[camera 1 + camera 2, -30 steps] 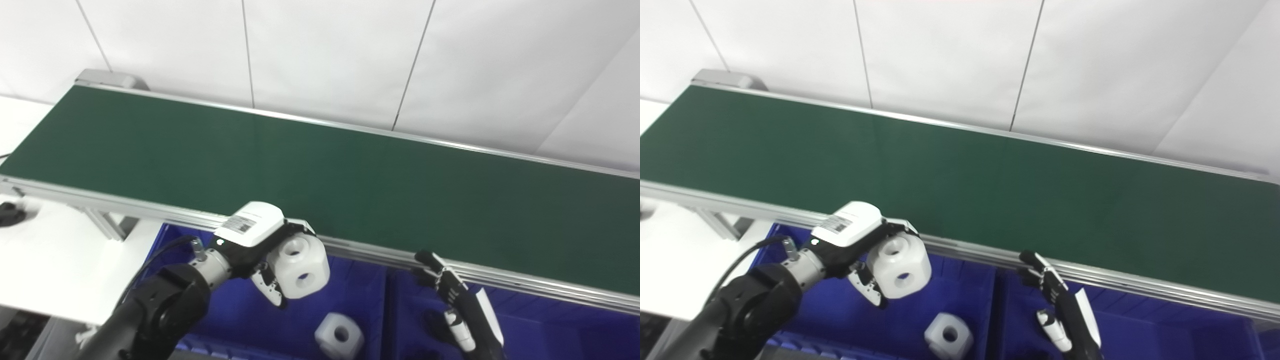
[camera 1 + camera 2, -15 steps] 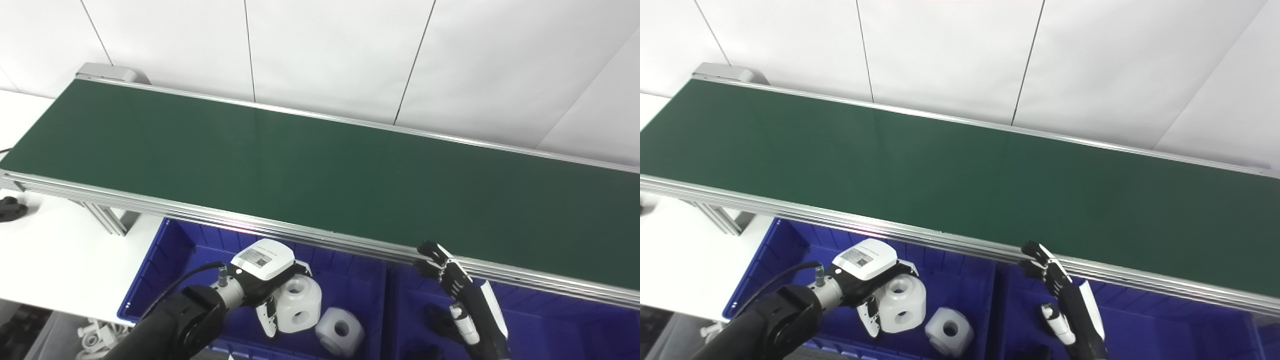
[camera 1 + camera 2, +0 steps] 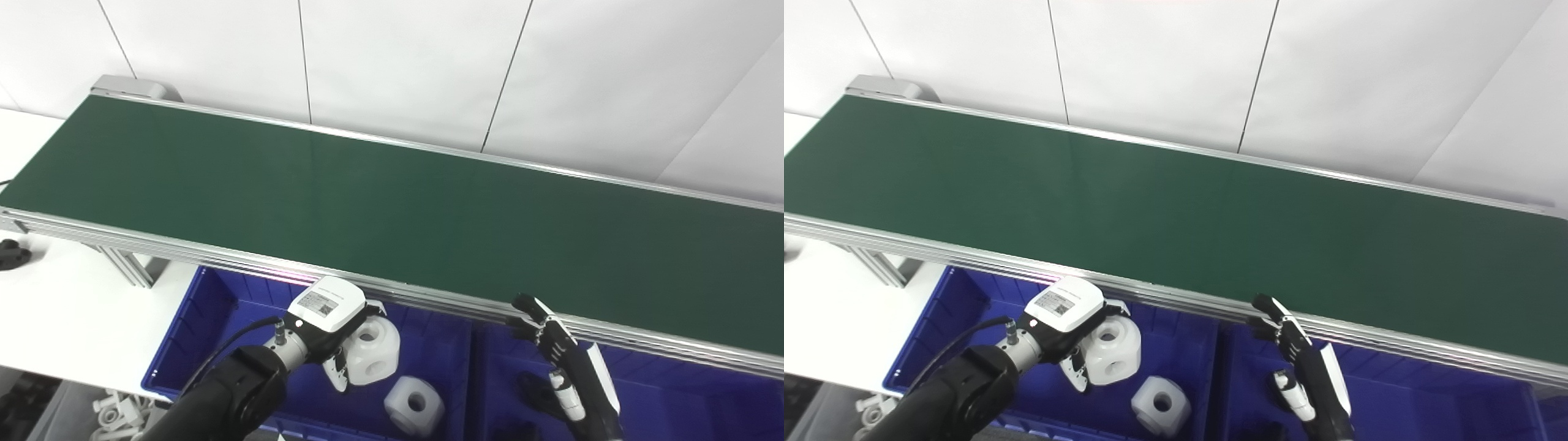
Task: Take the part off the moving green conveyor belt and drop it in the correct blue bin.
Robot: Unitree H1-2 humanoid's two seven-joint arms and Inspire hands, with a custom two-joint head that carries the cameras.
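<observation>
The left hand point(image 3: 327, 318) is hanging over the left blue bin point(image 3: 184, 324), just on the near side of the conveyor's metal rail; its fingers point(image 3: 335, 373) are wrapping round a white part point(image 3: 372, 352), a chunky block with rounded corners and round holes in its faces, and the thumb side is showing at the lower left edge of the block; the part is sitting in the grasp above the bin floor, not resting on it as far as I can tell. A second white part point(image 3: 414, 405) of the same kind is lying on the floor of that same bin, just below and to the right of the held one, apart from it.

The green conveyor belt point(image 3: 392, 202) is running across the whole width from upper left to lower right, with a white panelled wall point(image 3: 398, 61) standing behind it; its surface is showing nothing but green.

The right hand point(image 3: 560, 367) is hovering over the right blue bin point(image 3: 674, 398), close under the rail; its fingers point(image 3: 531, 309) are pointing up towards the belt, held fairly straight and slightly spread, and gripping nothing. A white table point(image 3: 67, 306) is lying to the left of the bins.
</observation>
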